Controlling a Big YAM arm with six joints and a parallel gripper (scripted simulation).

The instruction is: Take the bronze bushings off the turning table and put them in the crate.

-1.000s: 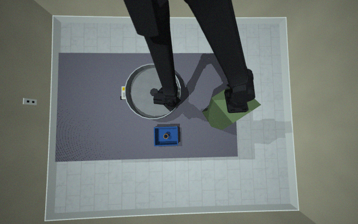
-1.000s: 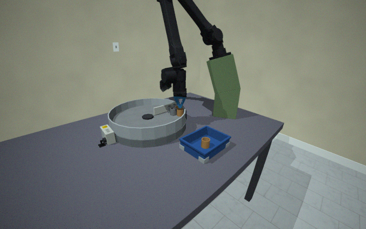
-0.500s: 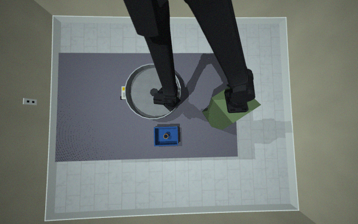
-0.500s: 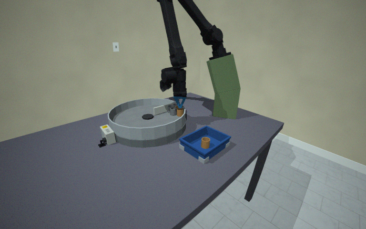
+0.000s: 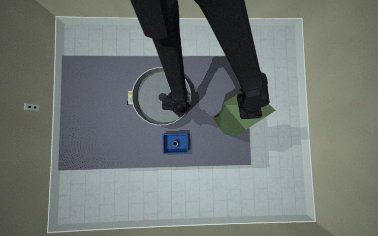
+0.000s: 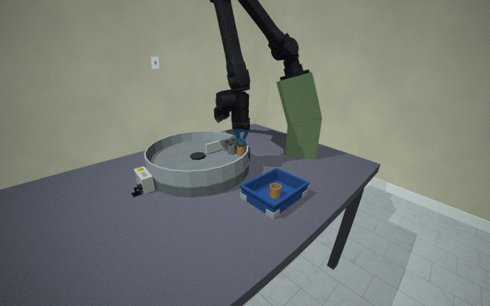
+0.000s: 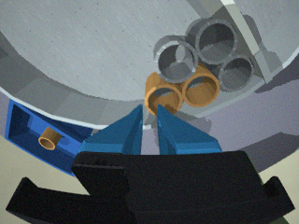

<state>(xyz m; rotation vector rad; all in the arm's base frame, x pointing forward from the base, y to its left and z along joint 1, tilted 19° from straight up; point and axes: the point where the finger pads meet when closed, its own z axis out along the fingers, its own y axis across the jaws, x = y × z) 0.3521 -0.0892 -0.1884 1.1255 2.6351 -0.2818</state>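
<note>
The grey turning table (image 6: 196, 159) holds a cluster of bushings against its right rim. In the wrist view two bronze bushings (image 7: 163, 95) (image 7: 201, 88) stand side by side, with three steel bushings (image 7: 216, 40) behind them. My gripper (image 7: 149, 110) hangs just above the nearer bronze bushing (image 6: 240, 148), its blue fingers a narrow gap apart and holding nothing. The fingertips sit over that bushing's near wall. The blue crate (image 6: 268, 187) in front of the turning table holds one bronze bushing (image 6: 275, 190), which also shows from above (image 5: 174, 143). My arm hides the cluster in the overhead view.
A pale guide plate (image 6: 214, 146) stands on the turning table next to the cluster. A small white control box (image 6: 143, 176) sits at the turning table's left side. The green arm pedestal (image 6: 301, 115) stands at the back right of the table.
</note>
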